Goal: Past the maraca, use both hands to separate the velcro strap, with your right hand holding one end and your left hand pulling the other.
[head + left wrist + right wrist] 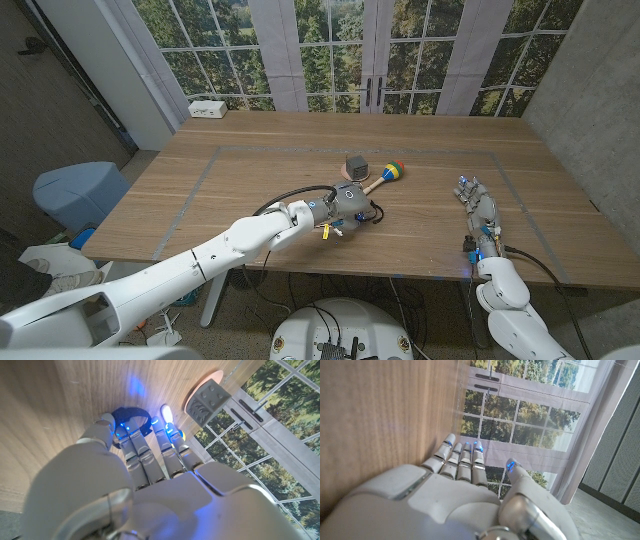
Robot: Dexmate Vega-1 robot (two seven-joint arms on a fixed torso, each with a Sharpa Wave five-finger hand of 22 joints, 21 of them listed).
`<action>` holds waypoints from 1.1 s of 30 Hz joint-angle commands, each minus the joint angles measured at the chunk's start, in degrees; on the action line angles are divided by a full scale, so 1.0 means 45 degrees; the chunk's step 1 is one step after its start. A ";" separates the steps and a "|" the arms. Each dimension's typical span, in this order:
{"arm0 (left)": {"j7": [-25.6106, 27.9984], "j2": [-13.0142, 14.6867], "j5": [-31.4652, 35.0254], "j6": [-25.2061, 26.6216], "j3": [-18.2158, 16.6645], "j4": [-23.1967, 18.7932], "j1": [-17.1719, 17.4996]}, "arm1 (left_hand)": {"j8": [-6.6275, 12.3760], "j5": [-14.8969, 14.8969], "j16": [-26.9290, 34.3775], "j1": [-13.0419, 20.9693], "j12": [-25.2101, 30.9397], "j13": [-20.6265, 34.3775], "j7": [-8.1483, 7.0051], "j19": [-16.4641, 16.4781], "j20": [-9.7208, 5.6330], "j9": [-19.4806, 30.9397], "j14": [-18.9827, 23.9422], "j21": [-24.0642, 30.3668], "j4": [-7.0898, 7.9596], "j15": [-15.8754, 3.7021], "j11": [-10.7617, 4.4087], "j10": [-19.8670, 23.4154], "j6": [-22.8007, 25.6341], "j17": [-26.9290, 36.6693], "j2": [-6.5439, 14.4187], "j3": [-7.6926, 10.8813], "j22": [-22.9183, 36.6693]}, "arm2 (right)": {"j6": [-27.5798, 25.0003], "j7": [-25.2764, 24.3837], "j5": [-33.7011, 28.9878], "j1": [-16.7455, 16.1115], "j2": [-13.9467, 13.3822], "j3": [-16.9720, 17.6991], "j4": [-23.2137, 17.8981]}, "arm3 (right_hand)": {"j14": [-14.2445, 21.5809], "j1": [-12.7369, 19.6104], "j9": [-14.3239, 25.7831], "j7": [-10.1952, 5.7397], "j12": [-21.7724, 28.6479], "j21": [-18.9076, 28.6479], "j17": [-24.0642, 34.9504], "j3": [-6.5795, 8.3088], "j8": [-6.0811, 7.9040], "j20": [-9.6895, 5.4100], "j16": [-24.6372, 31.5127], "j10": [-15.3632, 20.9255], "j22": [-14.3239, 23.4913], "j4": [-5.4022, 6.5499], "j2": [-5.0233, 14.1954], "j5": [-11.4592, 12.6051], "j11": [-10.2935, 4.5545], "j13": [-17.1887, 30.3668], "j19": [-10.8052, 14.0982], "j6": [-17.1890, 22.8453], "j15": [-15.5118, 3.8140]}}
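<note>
Step in hand: the left robot hand (348,206) reaches for the velcro strap (131,419); the pull itself has not begun, as I judge it.

Strap: a dark loop lying on the surface (250,170), right at the left fingertips (122,435) in the left wrist view. In the head view it is visible just beside the hand.

Maraca: the maraca (385,176) lies at about 1 o'clock from the left robot hand, close by, its coloured head pointing away from the robot.

Grey block: a grey block (355,165) sits on a pink disc at 12 o'clock from the left robot hand, near it.

Left robot hand: fingers stretched out and apart, tips down at the strap; I cannot tell whether any finger has closed on it.

Right robot hand: the right robot hand (478,205) is at about 3 o'clock from the left one, well apart, fingers straight and spread, holding nothing.

How to do it well: bring the right robot hand across to pinch one end and hold it steady before the left pulls. Take the free tab, not the whole loop, then peel away from the anchored end. Keep both hands off the maraca and the block.

Risk: pulling with one hand would likely just drag the strap.
</note>
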 commanded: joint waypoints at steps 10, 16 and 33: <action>0.0258 -0.0227 0.0692 0.0020 0.0510 0.0727 -0.0315 | 0.0219 0.0370 0.0064 0.2676 0.0510 0.0726 -0.0359 0.0041 0.0023 0.0220 0.0315 0.0373 -0.0159 -0.2263 -0.0089 0.0972 0.0721 0.0317 0.1156 0.0827 0.0052 | 0.0060 0.0050 0.0084 -0.0016 -0.0016 0.0119 0.0106 | 0.0104 -0.0104 0.0018 -0.0080 0.0080 -0.0061 0.0030 0.0043 0.0003 -0.0055 0.0091 0.0138 0.0013 -0.0069 -0.0011 -0.0017 0.0035 0.0045 0.0129 0.0131 0.0062; 0.0510 -0.0271 0.0273 0.0126 0.0386 0.0807 -0.0304 | 0.0290 0.0380 0.0200 0.3181 0.0639 0.0928 -0.0323 0.0120 -0.0155 0.0366 0.0634 0.0519 -0.0129 -0.2307 -0.0054 0.1290 0.0723 0.0423 0.1297 0.0893 0.0068 | -0.0086 -0.0109 -0.0022 0.0009 -0.0062 0.0121 -0.0020 | 0.0093 -0.0110 0.0019 -0.0084 0.0086 -0.0096 0.0026 0.0044 0.0000 -0.0049 0.0086 0.0163 0.0014 -0.0076 -0.0011 -0.0017 0.0047 0.0048 0.0142 0.0138 0.0062; 0.1240 -0.0933 -0.4107 0.0907 -0.1150 0.1090 0.0298 | 0.0788 0.0454 0.0274 0.3582 0.0773 0.1292 -0.0027 0.0214 -0.0222 0.0757 0.0964 0.0759 -0.0077 -0.2318 0.0008 0.1585 0.1299 0.0523 0.1146 0.0771 0.0083 | -0.0447 -0.0719 -0.0497 0.0091 -0.0082 0.0064 -0.0464 | 0.0087 -0.0094 0.0021 -0.0111 0.0078 -0.0173 0.0009 0.0060 0.0000 -0.0014 0.0080 0.0161 0.0016 -0.0118 -0.0013 -0.0015 0.0028 0.0053 0.0156 0.0168 0.0042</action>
